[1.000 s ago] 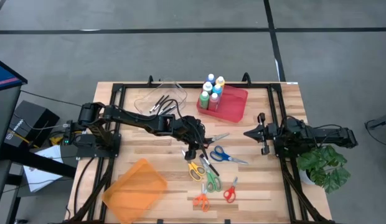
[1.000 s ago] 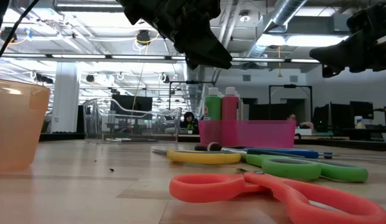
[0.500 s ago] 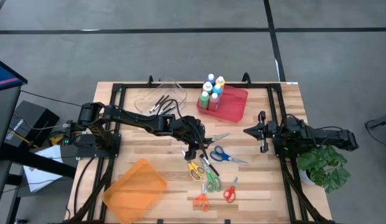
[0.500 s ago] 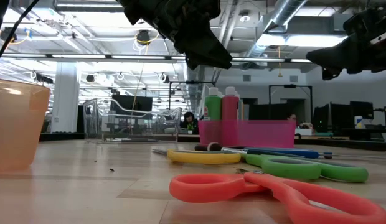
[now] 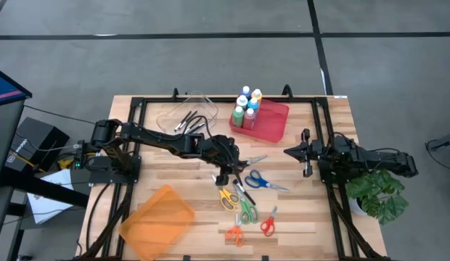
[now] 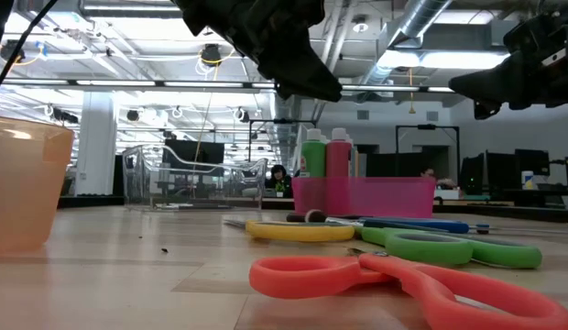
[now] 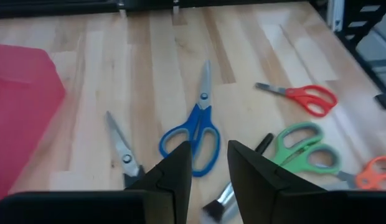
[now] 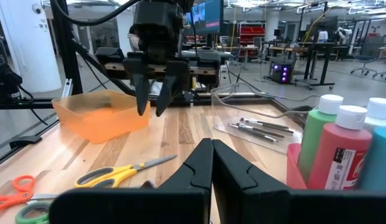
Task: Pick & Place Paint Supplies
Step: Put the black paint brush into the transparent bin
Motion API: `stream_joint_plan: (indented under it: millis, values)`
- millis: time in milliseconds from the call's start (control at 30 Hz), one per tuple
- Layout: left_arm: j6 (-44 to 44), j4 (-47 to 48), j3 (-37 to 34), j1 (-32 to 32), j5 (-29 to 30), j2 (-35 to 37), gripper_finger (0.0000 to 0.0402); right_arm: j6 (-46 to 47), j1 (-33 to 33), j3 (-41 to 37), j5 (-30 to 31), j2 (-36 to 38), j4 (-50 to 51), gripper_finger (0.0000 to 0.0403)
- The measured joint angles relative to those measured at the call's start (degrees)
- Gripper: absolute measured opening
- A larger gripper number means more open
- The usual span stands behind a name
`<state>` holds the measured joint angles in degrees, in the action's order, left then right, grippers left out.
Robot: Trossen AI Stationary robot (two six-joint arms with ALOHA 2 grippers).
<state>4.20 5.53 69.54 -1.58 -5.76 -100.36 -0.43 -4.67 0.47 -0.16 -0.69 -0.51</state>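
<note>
Several small paint bottles (image 5: 247, 107) with white caps stand upright in a red bin (image 5: 274, 125) at the table's far middle. They also show in the low view (image 6: 325, 151) and the right wrist view (image 8: 335, 149). My left gripper (image 5: 226, 174) hovers open over the table's middle, above the scissors and near of the bin; its fingers (image 7: 208, 165) hold nothing. My right gripper (image 5: 287, 153) is shut and empty. It hangs above the table to the right of the bin and points toward the left arm.
Scissors lie scattered near of centre: blue (image 5: 263, 180), yellow (image 5: 226, 197), green (image 5: 247, 212), red (image 5: 268, 223) and orange (image 5: 234, 235). A brush (image 7: 221, 199) lies below my left gripper. An orange bin (image 5: 158, 221) sits near-left, a clear tray of brushes (image 5: 185, 119) far-left, and a plant (image 5: 377, 192) at the right edge.
My right gripper has edged slightly toward the table's left, staying shut. Nothing else has moved.
</note>
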Motion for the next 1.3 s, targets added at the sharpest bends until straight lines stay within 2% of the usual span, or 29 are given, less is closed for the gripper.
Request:
stream_joint_plan:
  millis: [200, 433, 500, 667, 767, 867, 933, 1067, 1300]
  values:
    - [0.2, 0.0, 0.0, 0.0, 5.3, 0.0, 0.0099, 0.0, 0.0, 0.0, 0.0, 0.0, 0.0, 0.0000]
    - [-1.6, 0.7, 0.0, 0.0, 7.6, 0.0, 0.0096, 0.0, 0.0, 0.0, 0.0, 0.0, 0.0, 0.0000]
    - [-2.3, 3.4, 0.0, 0.3, 10.0, 0.0, 0.0086, 0.0, 0.0, 0.0, 0.0, 0.0, 0.0, 0.0000]
    - [-6.1, 8.5, 0.0, 2.4, 10.6, 0.0, 0.0037, 0.0, 0.0, 0.0, 0.0, 0.0, 0.1, 0.0000]
    - [-6.5, 8.9, 0.0, 3.4, 10.7, 0.0, 0.0010, 0.0, 0.0, 0.0, 0.0, 0.0, 0.1, 0.0000]
    - [-11.9, 9.0, 0.0, 4.3, 11.4, -0.4, 0.0002, 0.0, 0.0, 0.0, 0.0, 0.0, 0.1, 0.0000]
    - [-15.0, 9.8, 0.1, 4.4, 10.5, -1.7, 0.0001, 0.0, 0.0, 0.0, 0.0, 0.0, 0.1, 0.0000]
    - [-17.0, 11.5, 2.5, 3.1, 4.4, -6.6, 0.0000, 0.0, 0.0, 0.0, 0.0, 0.0, 0.1, 0.0000]
    - [-14.4, 21.2, 13.3, -2.2, 3.5, -11.9, 0.0000, 0.0, 0.0, 0.0, 0.0, 0.0, 0.1, 0.0000]
